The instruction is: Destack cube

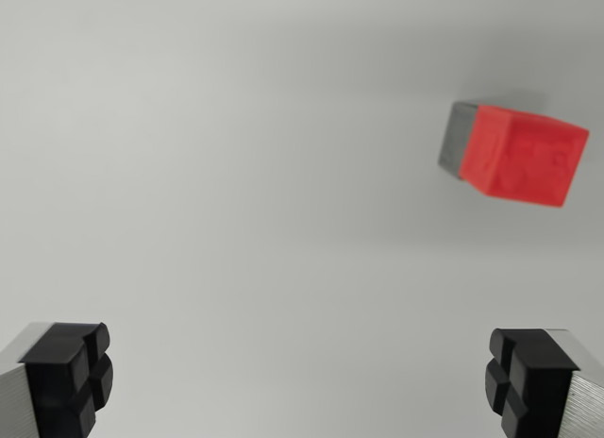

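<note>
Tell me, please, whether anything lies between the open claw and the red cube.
Nothing does: in the wrist view, only bare pale surface separates the claw from the red cube, which sits atop a grey cube.

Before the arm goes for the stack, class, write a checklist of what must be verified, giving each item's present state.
1. Tool open: ok, the pads stand wide apart with nothing between them.
2. Red cube in view: ok, upper part of the wrist view's right.
3. Red cube on the grey cube: ok, stack not yet separated.
4. Tool centred over the stack: not ok, the stack sits off to the side.
5. Surface near the stack free: ok.
6. Height above the stack: cannot tell.
</note>
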### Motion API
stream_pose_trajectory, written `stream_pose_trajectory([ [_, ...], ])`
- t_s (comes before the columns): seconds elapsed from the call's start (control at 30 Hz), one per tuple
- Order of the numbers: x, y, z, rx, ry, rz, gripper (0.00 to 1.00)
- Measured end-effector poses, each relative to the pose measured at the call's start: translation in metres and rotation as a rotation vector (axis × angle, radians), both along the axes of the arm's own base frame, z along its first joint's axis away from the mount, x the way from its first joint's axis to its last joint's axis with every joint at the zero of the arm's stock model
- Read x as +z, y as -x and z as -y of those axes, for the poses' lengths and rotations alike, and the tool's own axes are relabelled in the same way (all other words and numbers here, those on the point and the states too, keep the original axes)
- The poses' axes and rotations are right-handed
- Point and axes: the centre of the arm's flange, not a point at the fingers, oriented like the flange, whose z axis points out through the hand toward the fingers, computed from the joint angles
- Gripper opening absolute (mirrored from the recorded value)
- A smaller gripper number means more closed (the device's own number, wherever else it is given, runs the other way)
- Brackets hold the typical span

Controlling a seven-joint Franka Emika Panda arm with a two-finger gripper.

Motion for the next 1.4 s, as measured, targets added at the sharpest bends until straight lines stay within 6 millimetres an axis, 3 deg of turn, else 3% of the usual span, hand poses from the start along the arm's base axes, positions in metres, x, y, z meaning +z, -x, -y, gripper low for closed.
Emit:
stream_pose_trajectory([
  [0.67, -0.002, 0.000, 0.004, -0.005, 0.000, -0.001, 1.00],
  [1.4, -0.032, 0.000, 0.045, -0.048, -0.009, 0.005, 1.00],
])
